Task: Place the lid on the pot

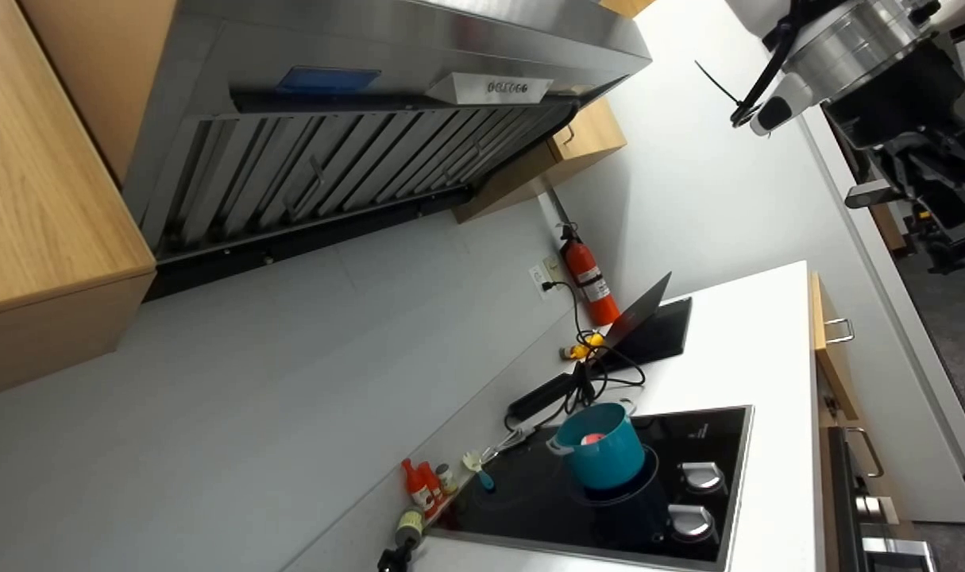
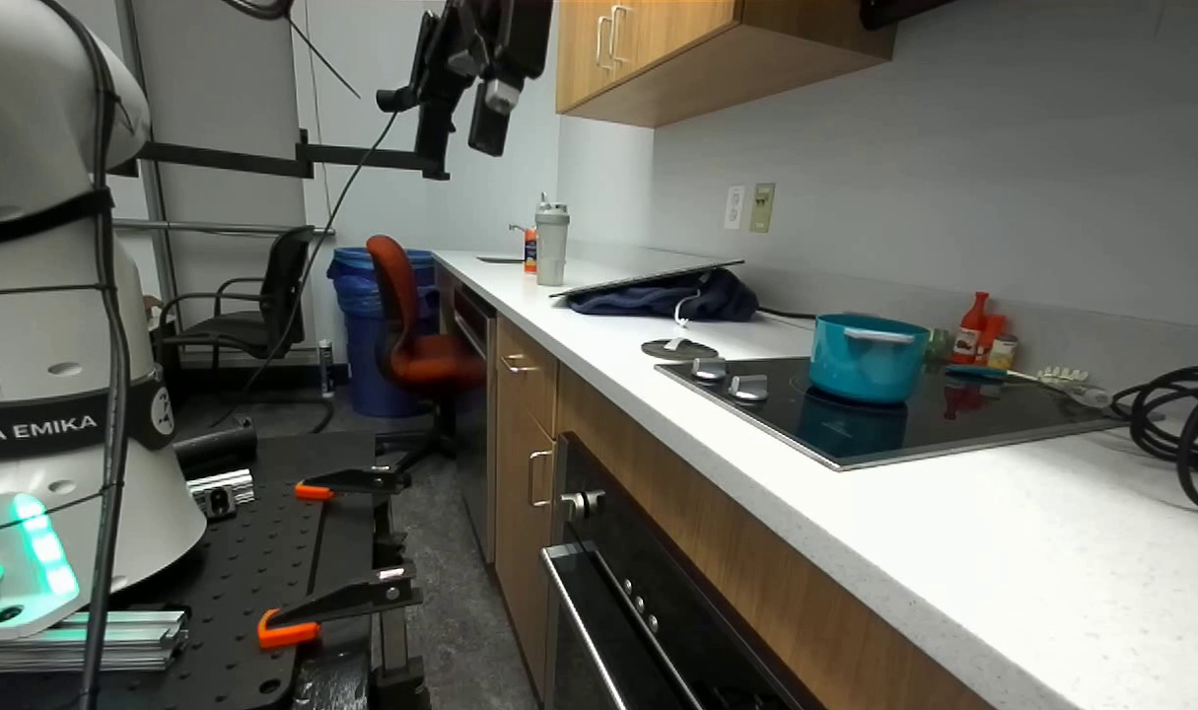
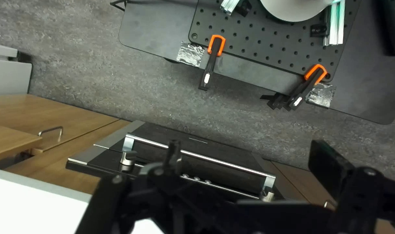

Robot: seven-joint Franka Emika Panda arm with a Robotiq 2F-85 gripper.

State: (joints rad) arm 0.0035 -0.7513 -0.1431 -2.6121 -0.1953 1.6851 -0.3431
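Beside the stovetop [image 2: 963, 426], only an exterior view shows the lid [image 2: 689, 351].

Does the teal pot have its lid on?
No, in an exterior view the dark round lid lies on the white countertop beside the cooktop, apart from the teal pot.

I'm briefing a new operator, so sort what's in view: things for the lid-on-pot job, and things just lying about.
For the job:
Dark lid, apparently, on the counter
Teal pot, uncovered on the cooktop
Gripper, open

Lying about:
Red bottles
Shaker bottle
Teal-handled utensil
Navy cloth
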